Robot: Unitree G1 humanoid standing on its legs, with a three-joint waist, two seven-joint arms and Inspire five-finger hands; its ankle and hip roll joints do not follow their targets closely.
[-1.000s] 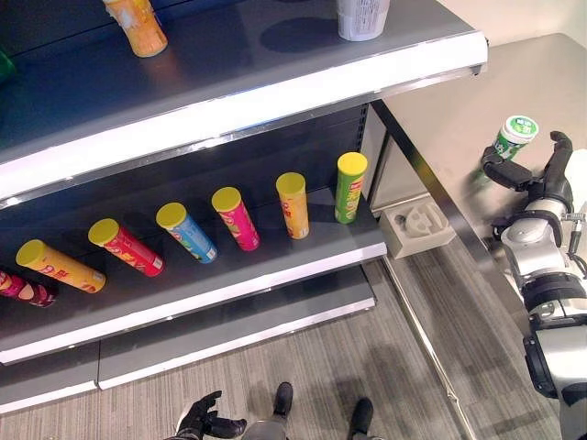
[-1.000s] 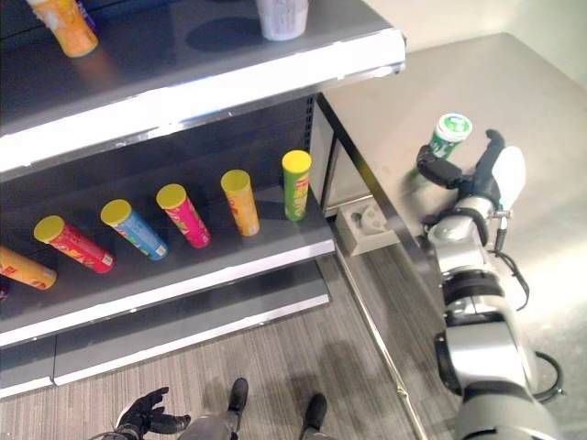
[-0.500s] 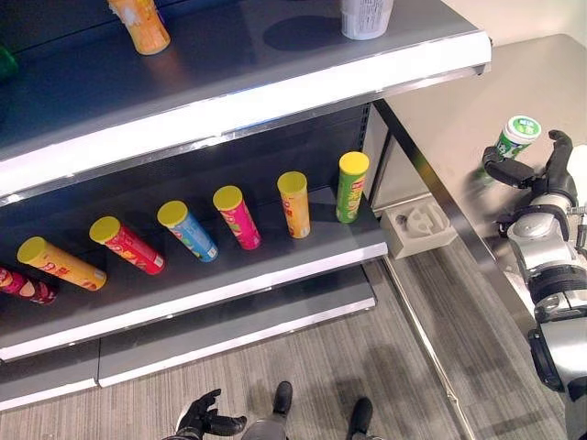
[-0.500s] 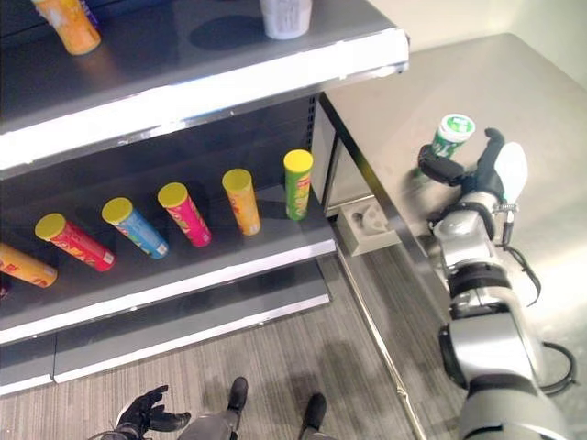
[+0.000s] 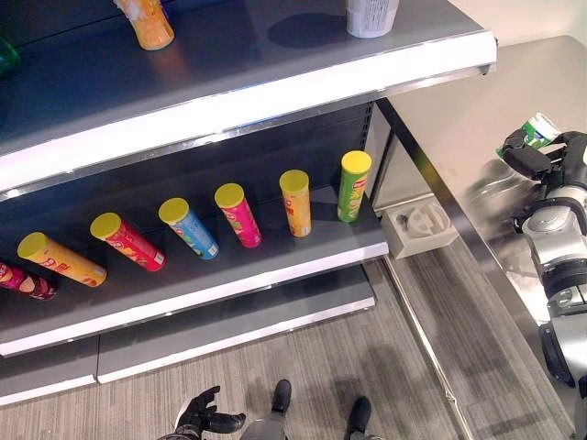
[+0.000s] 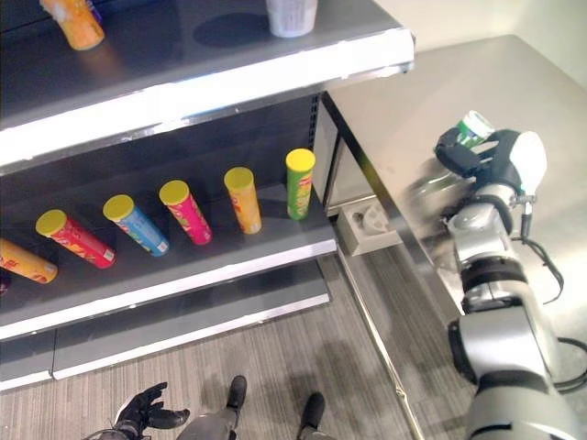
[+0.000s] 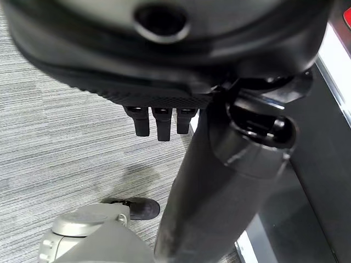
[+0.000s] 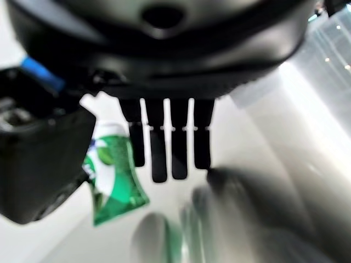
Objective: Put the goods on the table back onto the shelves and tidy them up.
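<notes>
Down at the near left, by the floor [image 5: 110,403], the left hand [image 5: 204,418] hangs with loose, easy fingers and holds nothing. Above it stands the shelf [image 5: 229,275]. On its middle board a row of cans [image 5: 188,227] with yellow lids leans over in a line, and one green can [image 5: 351,186] stands straight at the right end. On the top board [image 5: 238,92] sit an orange can [image 5: 145,20] at the far left and a white tub [image 5: 371,16] farther right.

Over on the right is the shiny surface [image 5: 459,119]. The right hand [image 6: 484,154] is there, with its fingers curled round a green cup [image 6: 473,127]. The cup is tipped to one side, just over the surface.

What could go wrong? I think the cup could slip out, because it is tilted and the hand seems to grip it near the top. It might also bump the shelf's edge on the way across, since the shelf post stands between the surface and the boards.

Some things are hard to see. Part of the cup hides behind the fingers, so I cannot tell how snug the grip is. In the right wrist view the cup looks blurry. The cans on the top board are cut off at the edge, and so is one more can at the far left of the middle board.
</notes>
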